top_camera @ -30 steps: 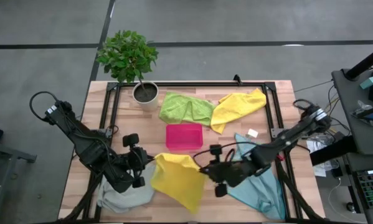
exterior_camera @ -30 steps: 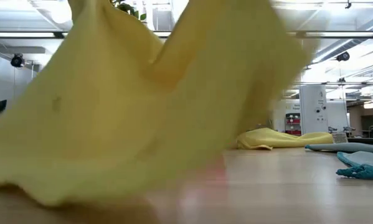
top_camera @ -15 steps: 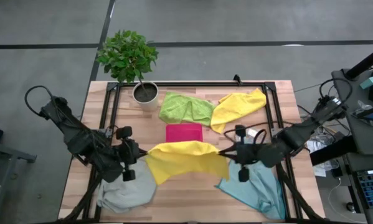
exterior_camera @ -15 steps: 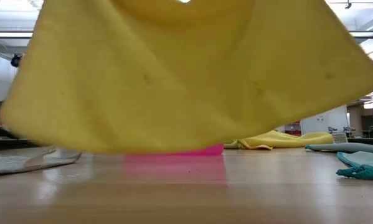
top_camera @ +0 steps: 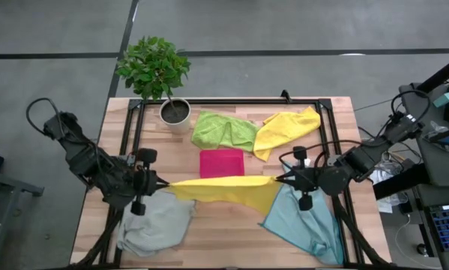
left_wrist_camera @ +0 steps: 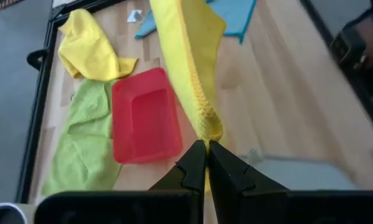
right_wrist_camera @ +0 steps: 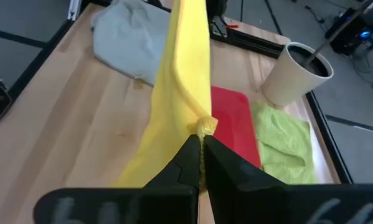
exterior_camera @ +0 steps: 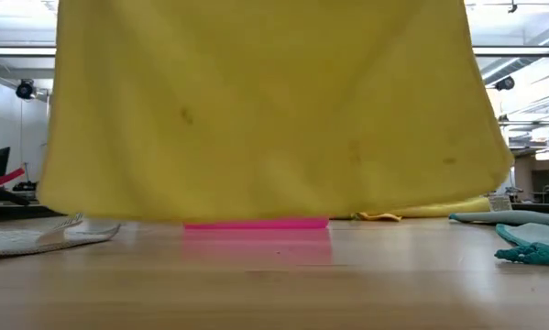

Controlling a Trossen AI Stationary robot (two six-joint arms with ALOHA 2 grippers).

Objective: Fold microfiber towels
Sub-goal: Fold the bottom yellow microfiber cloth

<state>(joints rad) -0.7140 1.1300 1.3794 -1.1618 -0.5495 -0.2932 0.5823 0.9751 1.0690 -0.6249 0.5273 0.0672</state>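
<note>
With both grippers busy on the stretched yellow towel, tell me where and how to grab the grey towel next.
Take the grey towel by its corner nearest the table's front-left edge, coming straight down from above. It lies rumpled but mostly flat on the table, so an outer corner lifts cleanly, while its upper edge sits under the yellow towel stretched between the left gripper and right gripper.

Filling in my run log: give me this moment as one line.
left hand: shut on yellow towel | right hand: shut on yellow towel | towel: stretched, above table
</note>
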